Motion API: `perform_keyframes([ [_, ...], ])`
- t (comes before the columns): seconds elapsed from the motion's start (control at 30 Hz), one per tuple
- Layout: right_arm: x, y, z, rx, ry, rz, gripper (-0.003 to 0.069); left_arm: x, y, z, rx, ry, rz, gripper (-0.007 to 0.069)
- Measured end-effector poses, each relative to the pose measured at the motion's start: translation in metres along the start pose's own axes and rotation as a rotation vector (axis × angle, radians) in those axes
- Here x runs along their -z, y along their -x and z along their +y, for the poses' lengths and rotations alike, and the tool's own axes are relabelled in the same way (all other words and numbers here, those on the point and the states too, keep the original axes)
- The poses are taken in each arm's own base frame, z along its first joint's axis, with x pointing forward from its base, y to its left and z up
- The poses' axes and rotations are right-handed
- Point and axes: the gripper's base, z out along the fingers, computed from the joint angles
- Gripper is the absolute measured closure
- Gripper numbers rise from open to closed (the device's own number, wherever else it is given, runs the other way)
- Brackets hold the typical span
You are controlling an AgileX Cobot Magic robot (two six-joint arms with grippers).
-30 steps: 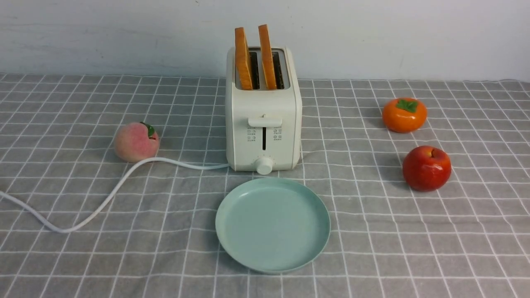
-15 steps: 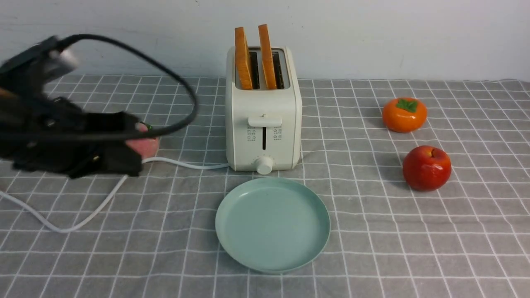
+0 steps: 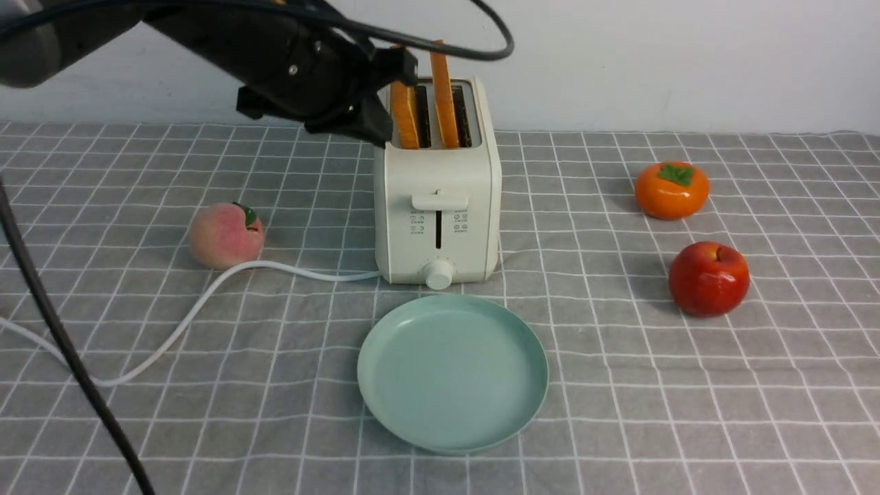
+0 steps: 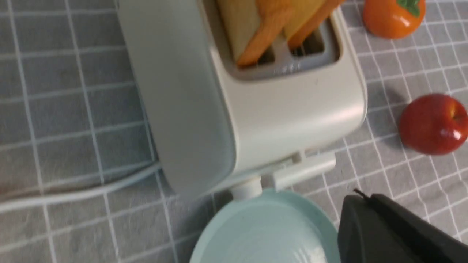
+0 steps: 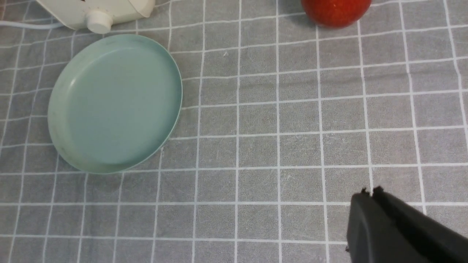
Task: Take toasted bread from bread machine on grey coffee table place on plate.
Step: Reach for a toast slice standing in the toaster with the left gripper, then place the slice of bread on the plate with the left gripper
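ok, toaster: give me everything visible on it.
The toaster is a cream-white, plastic-looking box standing upright on the grey checked cloth, behind the plate. Its front carries a slot with a wide lever near the top, printed markings and a round knob. Two bread slices stick up from its two top slots. A white cord trails left.

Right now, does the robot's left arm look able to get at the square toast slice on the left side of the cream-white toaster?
Probably yes: the left gripper, shut, hangs beside that slice, which sticks up from its slot. It would likely have to open first.
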Motion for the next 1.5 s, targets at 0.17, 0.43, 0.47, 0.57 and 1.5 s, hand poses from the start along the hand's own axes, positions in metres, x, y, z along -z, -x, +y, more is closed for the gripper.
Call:
perform_keyframes([
  [0.17, 0.000, 0.000, 0.000, 0.000, 0.000, -0.005, 0.0667, -0.015, 0.020, 0.002, -0.016, -0.002, -0.116, 0.0599],
  [0.43, 0.000, 0.000, 0.000, 0.000, 0.001, -0.005, 0.0667, -0.065, 0.025, 0.024, -0.010, 0.036, -0.238, 0.0200],
  [0.47, 0.000, 0.000, 0.000, 0.000, 0.001, -0.005, 0.0667, -0.072, 0.024, 0.027, -0.007, 0.041, -0.240, 0.0155],
  [0.57, 0.000, 0.000, 0.000, 0.000, 0.001, -0.005, 0.0665, -0.090, 0.019, 0.036, 0.002, 0.053, -0.241, 0.0088],
  [1.5, 0.000, 0.001, 0.001, -0.008, 0.013, -0.006, 0.0644, 0.079, -0.042, -0.012, 0.014, -0.042, -0.094, 0.0526],
])
